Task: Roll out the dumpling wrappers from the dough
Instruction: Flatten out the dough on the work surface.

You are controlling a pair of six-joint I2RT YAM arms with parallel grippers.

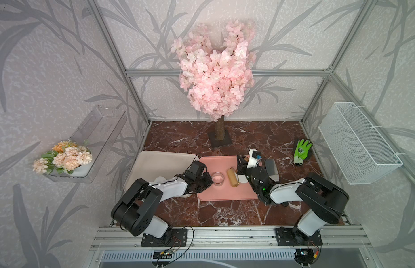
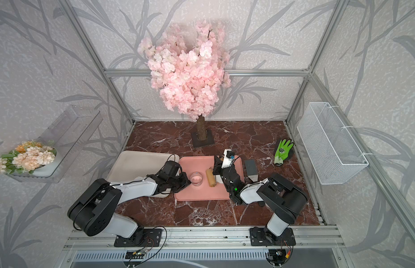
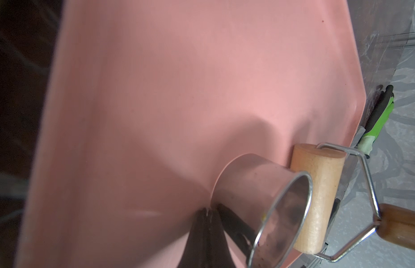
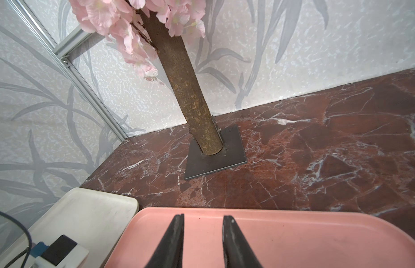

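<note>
The pink tray holds the metal ring cutter and the tan wooden rolling pin side by side. A small white patch of dough lies just right of the roller, partly under my right arm. My left gripper is shut and empty, its tip at the foot of the ring cutter. My right gripper is over the tray's back part, fingertips apart, shut on the pin's raised brown handle further down the jaws.
A cream tray lies left of the pink one, under my left arm. A grey block and a green glove lie to the right. The tree's base plate stands behind. A wire basket hangs on the right wall.
</note>
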